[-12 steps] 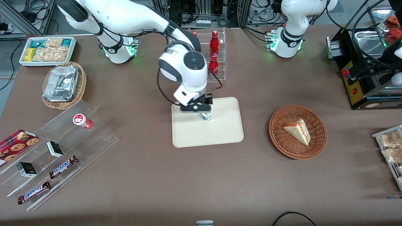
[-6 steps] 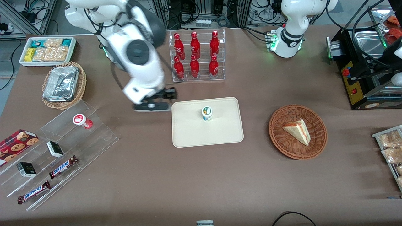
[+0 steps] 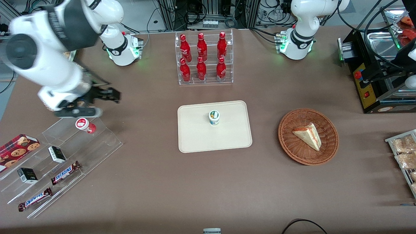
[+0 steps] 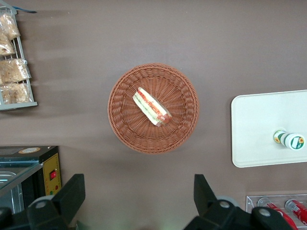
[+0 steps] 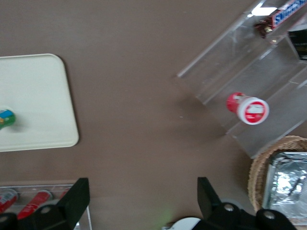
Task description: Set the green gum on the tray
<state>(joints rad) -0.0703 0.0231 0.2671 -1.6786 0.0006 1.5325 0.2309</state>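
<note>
The green gum, a small white canister with a green-and-yellow lid mark, stands upright on the cream tray near its middle. It also shows in the right wrist view on the tray, and in the left wrist view on the tray. My gripper is high above the table toward the working arm's end, far from the tray, just above the clear stepped stand. It is open and empty.
A red gum canister sits on the clear stepped stand with Snickers bars and small boxes. A foil-lined basket, a rack of red bottles and a wicker basket with a sandwich stand around.
My gripper let go of the green gum on the tray, rose and swung away toward the working arm's end. The gum stays standing on the tray.
</note>
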